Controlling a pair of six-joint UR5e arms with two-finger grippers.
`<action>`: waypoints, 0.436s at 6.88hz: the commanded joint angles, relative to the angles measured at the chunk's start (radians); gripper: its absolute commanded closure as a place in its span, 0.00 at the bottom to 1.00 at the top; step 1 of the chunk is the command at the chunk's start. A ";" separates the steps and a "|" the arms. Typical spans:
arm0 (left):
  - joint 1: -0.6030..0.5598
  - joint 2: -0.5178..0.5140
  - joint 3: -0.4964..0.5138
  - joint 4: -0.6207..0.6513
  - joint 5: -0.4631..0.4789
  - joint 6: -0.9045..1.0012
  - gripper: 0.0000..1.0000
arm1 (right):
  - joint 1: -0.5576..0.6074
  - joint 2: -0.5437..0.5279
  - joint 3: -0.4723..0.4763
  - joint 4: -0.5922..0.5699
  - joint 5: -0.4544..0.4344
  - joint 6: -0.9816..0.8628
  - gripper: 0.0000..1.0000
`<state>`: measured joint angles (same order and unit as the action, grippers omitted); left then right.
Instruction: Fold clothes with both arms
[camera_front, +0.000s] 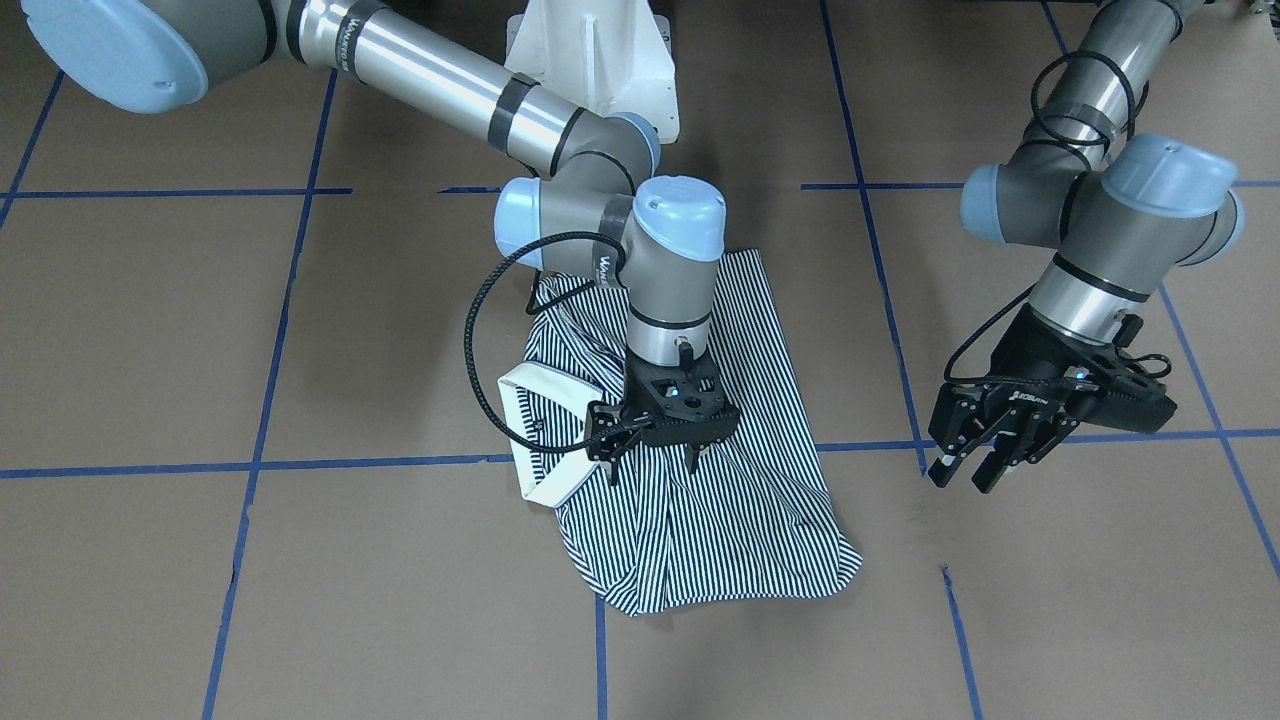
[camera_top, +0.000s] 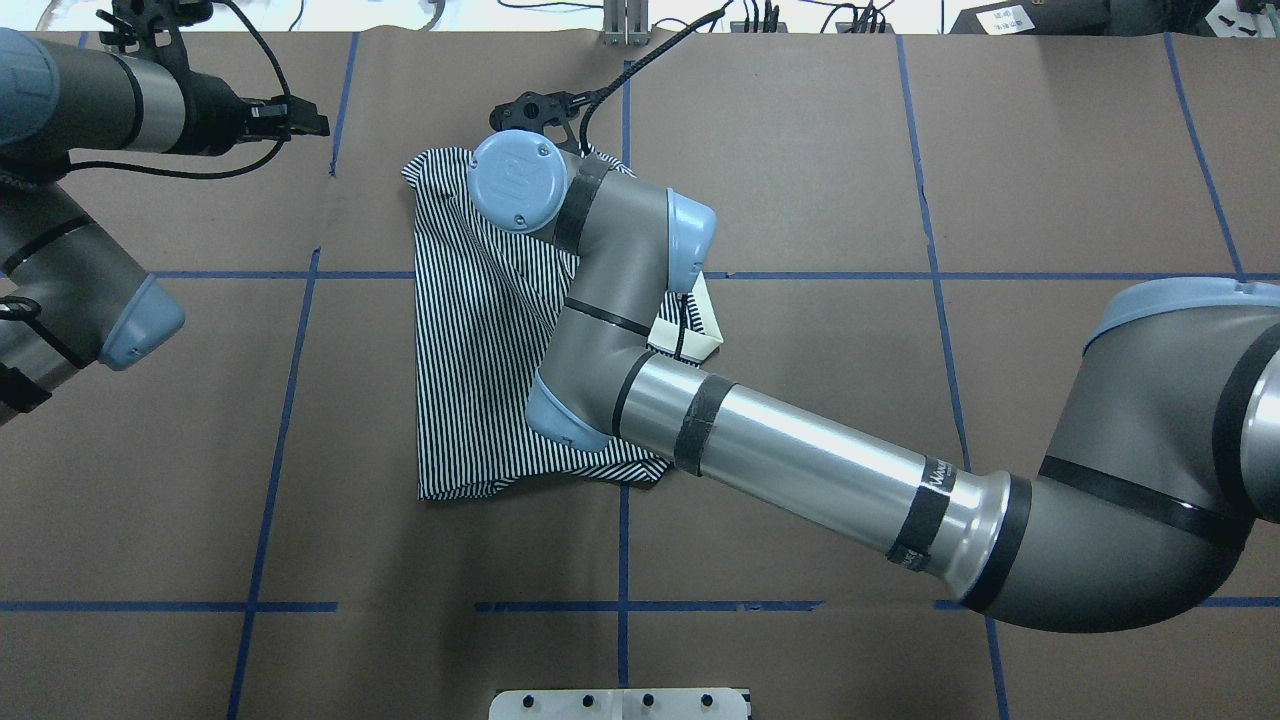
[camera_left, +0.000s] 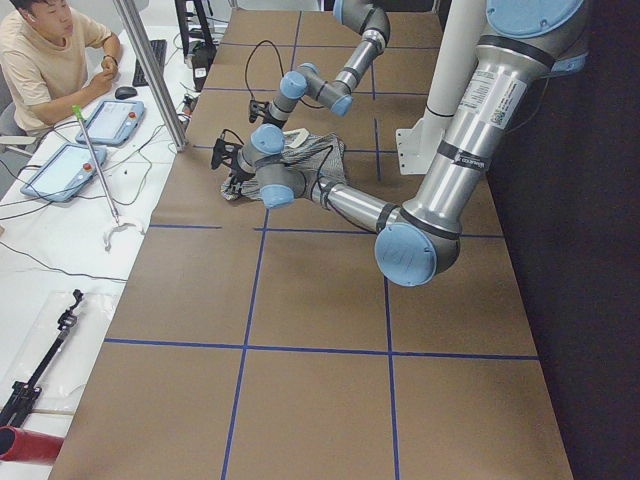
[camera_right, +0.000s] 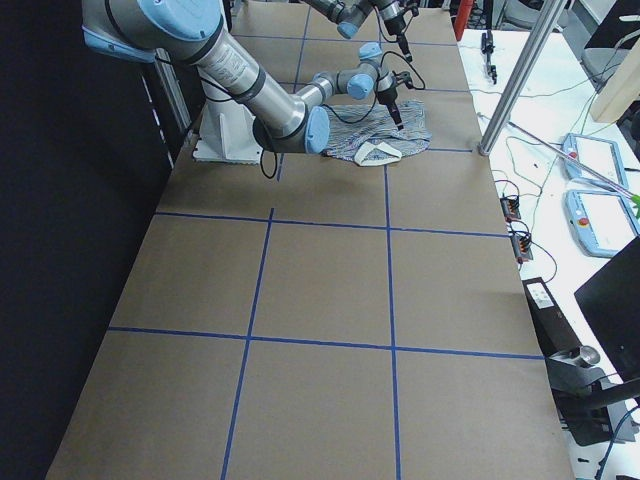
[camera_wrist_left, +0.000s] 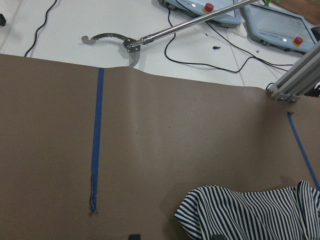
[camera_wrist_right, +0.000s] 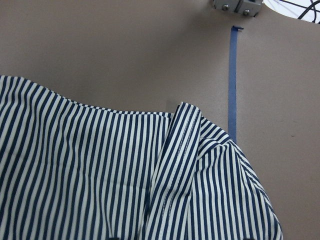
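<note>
Exterior front-facing view: a navy-and-white striped polo shirt (camera_front: 700, 510) lies loosely bunched near the middle of the brown table (camera_front: 200, 340), spread across one crossing of the blue tape lines (camera_front: 250, 465). Its cream collar (camera_front: 540, 430) is turned up on the robot's right side of the heap. A rumpled striped edge trails toward the operators' side.

The right tool (camera_front: 653, 470) slants down over the shirt, just beside the collar, with its black fingers (camera_front: 610, 465) spread wide and their tips at the fabric. No cloth is pinched between them, and whether the tips actually press on the stripes cannot be told. The right wrist camera looks down on a stitched fold of the shirt and bare table beyond it.

The right arm (camera_top: 800, 470) reaches in from the robot's right and bends over the garment, hiding much of it from overhead. The left tool (camera_front: 962, 480) hangs above bare table well apart from the shirt, jaws parted and holding nothing. The left arm (camera_front: 1100, 230) is drawn up behind it. Its wrist camera catches one striped corner at the lower edge.

A white pedestal (camera_front: 600, 50) stands at the robot's side of the table. In the exterior left view, a person (camera_left: 50, 50) sits at an adjoining bench with two touch-screen pendants (camera_left: 110, 120).
</note>
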<state>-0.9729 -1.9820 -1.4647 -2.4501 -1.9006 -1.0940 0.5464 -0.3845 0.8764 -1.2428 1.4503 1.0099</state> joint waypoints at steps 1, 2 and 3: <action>0.002 0.000 0.004 -0.001 0.000 -0.003 0.43 | -0.002 0.021 -0.062 0.017 -0.004 0.004 0.27; 0.003 0.000 0.003 -0.001 0.000 -0.003 0.43 | -0.009 0.024 -0.060 0.019 0.002 0.003 0.28; 0.003 -0.001 0.003 -0.001 0.000 -0.004 0.43 | -0.023 0.032 -0.060 0.019 0.002 0.002 0.28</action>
<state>-0.9702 -1.9822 -1.4620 -2.4512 -1.9006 -1.0972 0.5364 -0.3607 0.8193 -1.2257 1.4506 1.0128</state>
